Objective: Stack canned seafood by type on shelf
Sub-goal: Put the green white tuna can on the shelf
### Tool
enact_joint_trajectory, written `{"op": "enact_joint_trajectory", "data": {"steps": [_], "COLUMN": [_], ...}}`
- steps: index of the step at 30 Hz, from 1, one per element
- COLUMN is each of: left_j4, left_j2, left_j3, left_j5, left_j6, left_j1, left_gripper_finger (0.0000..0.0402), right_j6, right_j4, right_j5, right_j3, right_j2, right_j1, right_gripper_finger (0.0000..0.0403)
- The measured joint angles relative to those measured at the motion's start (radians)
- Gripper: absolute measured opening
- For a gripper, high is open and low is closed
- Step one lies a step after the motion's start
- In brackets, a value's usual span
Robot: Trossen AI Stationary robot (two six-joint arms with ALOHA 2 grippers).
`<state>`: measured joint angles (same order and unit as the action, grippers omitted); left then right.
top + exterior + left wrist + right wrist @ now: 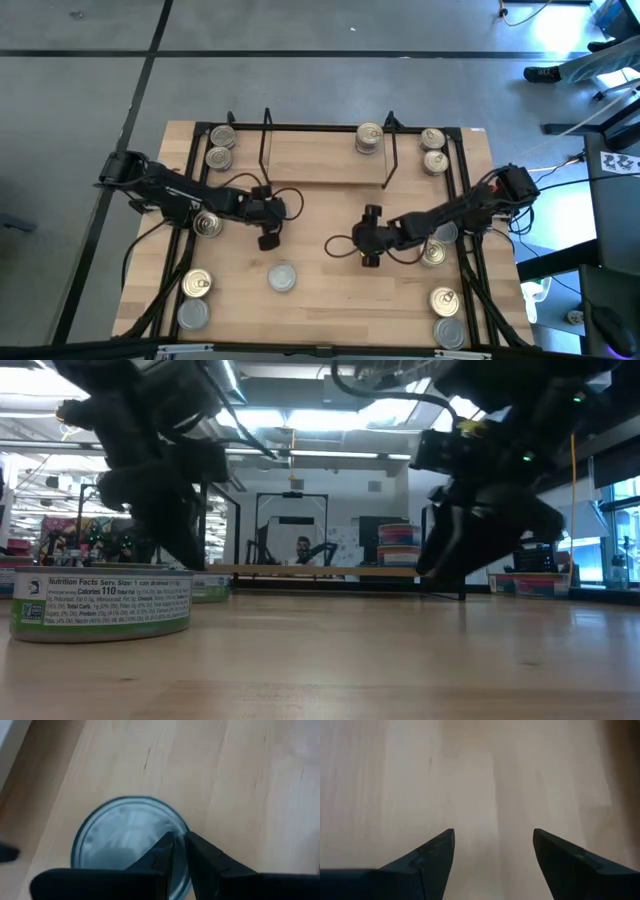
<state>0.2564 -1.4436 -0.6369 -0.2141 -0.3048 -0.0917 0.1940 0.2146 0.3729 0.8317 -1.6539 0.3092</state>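
Note:
A silver-topped tin of canned seafood (282, 277) stands flat on the tabletop near the front, large at the left of the low view (100, 605). My left gripper (268, 241) hovers just beyond it, slanting down. In the left wrist view its fingers (179, 836) stand only a narrow slit apart, before the tin's rim (120, 835). My right gripper (368, 258) is open over bare wood (492, 832) at mid-table. The shelf (320, 160) stands at the far edge and bears one stack of tins at its right end.
More tins stand loose on the table: at the left (208, 224), front left (195, 298), right (438, 244) and front right (446, 314). Black cables (340, 243) loop over the table near both grippers. Bare wood lies between the grippers and the shelf.

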Motion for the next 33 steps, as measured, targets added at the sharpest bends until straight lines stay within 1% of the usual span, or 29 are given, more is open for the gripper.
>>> {"op": "enact_joint_trajectory", "data": {"steps": [3,8,12,15,19,21,23,26,28,31,33], "left_j4": [-0.084,-0.29,-0.443,-0.513,-0.555,-0.543,-0.51,-0.35,-0.216,-0.093,-0.072], "left_j2": [-0.049,-0.126,-0.199,-0.278,-0.387,-0.426,-0.437,-0.415,-0.374,-0.293,-0.254], "left_j3": [-0.002,0.0,-0.01,-0.047,-0.138,-0.197,-0.251,-0.324,-0.364,-0.374,-0.337], "left_j5": [0.016,0.102,0.13,0.13,0.13,0.133,0.137,0.141,0.141,0.111,0.078], "left_j6": [0.004,0.02,0.036,0.08,0.11,0.124,0.153,0.191,0.193,0.201,0.203], "left_j1": [0.0,-0.005,-0.023,-0.041,-0.053,-0.058,-0.065,-0.075,-0.082,-0.093,-0.096], "left_gripper_finger": [0.0038,0.0035,0.0037,0.0036,0.0034,0.0033,0.0033,0.0033,0.0033,0.0033,0.0033], "right_j6": [0.01,0.011,0.011,0.008,-0.017,-0.019,-0.024,-0.03,-0.022,-0.018,-0.017], "right_j4": [-0.001,-0.006,-0.01,-0.025,-0.062,-0.082,-0.098,-0.102,-0.103,-0.121,-0.146], "right_j5": [0.005,0.037,0.037,0.037,0.038,0.038,0.038,0.038,0.038,0.038,0.037], "right_j3": [-0.004,-0.004,-0.004,-0.005,-0.005,-0.005,-0.005,-0.005,-0.004,-0.004,-0.004], "right_j2": [0.0,0.0,0.0,0.0,0.0,0.0,0.0,0.0,0.0,0.0,0.0], "right_j1": [0.021,0.041,0.04,0.038,0.038,0.038,0.038,0.038,0.038,0.038,0.038], "right_gripper_finger": [0.0269,0.0269,0.0269,0.0269,0.0269,0.0269,0.0269,0.0269,0.0269,0.0269,0.0269]}}
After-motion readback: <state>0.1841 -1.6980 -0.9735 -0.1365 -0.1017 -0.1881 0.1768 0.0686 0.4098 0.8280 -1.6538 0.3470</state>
